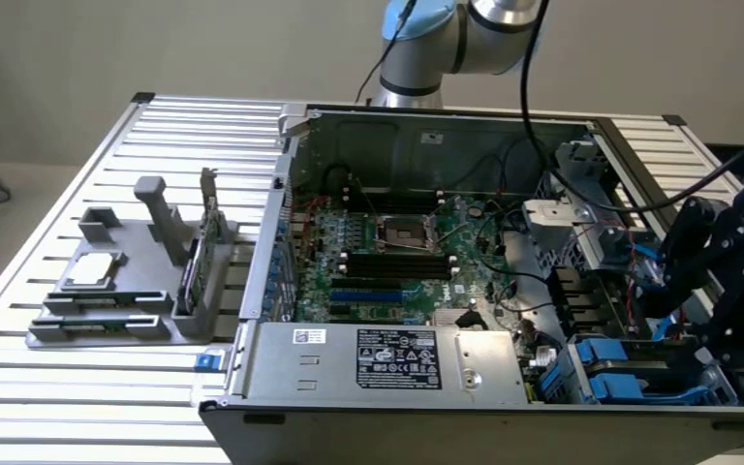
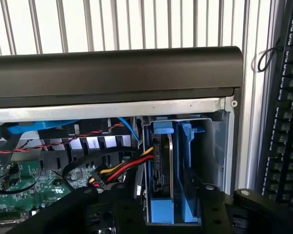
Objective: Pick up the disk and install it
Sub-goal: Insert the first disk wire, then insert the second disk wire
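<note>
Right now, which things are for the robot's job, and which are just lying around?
For the job:
- disk, standing on edge in the blue drive bay of the computer case
- gripper, just above that bay

Just lying around:
- grey tray with a small chip
- green card upright in the tray
- keyboard

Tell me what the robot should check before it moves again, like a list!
1. Is the disk standing in the drive bay? Ok, it stands on edge in its blue frame.
2. Is it pushed all the way in? Cannot tell.
3. Has the gripper let go? Cannot tell.
4. Are the red and yellow wires away from the disk? Not ok, they end right beside it.
5. Is the computer case open on top? Ok.
</note>
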